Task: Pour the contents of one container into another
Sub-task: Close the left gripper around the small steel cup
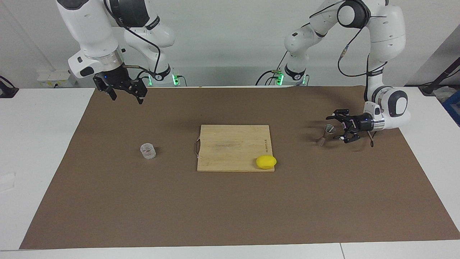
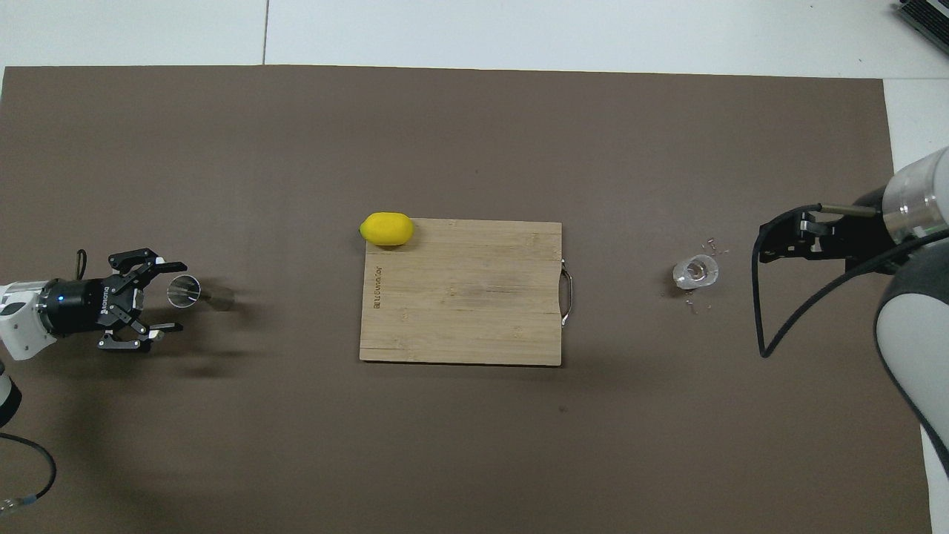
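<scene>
My left gripper [image 1: 337, 127] sits low with its jaws spread wide, level with the steel jigger [image 1: 324, 134] at the left arm's end of the brown mat [image 1: 230, 201]. The jigger is narrow-waisted and light, so I risk a fingertip tipping it. My right gripper [image 1: 124, 90] waits open, high above the mat and well apart from the glass tumbler [image 1: 147, 151] standing at its end.
</scene>
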`<action>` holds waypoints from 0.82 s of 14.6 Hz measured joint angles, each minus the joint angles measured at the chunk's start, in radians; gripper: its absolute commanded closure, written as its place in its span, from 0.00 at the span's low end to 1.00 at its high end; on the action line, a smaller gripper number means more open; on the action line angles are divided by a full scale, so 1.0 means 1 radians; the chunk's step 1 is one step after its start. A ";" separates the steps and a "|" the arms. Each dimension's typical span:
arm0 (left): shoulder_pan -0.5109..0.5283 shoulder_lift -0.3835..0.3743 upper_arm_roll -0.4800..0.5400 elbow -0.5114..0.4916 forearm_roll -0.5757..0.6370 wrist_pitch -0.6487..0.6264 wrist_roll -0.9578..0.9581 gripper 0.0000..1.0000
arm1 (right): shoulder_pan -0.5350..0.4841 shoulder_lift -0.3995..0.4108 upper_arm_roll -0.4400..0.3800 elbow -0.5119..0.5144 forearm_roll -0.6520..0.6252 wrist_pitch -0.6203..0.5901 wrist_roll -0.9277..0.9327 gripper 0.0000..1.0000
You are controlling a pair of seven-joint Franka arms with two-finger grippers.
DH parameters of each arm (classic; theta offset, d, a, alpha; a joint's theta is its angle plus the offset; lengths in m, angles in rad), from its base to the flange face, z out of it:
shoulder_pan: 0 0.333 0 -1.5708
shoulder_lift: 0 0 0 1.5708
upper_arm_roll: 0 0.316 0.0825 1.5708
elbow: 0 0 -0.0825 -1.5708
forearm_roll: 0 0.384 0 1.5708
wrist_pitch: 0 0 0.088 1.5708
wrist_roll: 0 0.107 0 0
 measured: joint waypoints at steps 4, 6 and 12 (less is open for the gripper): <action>-0.001 0.000 -0.004 -0.001 0.000 -0.007 0.031 0.15 | 0.000 0.000 0.000 0.000 0.000 0.000 0.000 0.00; -0.001 0.000 -0.006 -0.001 -0.002 -0.008 0.046 0.15 | 0.000 0.000 0.000 0.000 0.000 0.000 0.000 0.00; -0.008 0.001 -0.006 -0.003 -0.012 0.006 0.128 0.15 | 0.000 0.000 0.000 0.000 0.000 0.000 0.000 0.00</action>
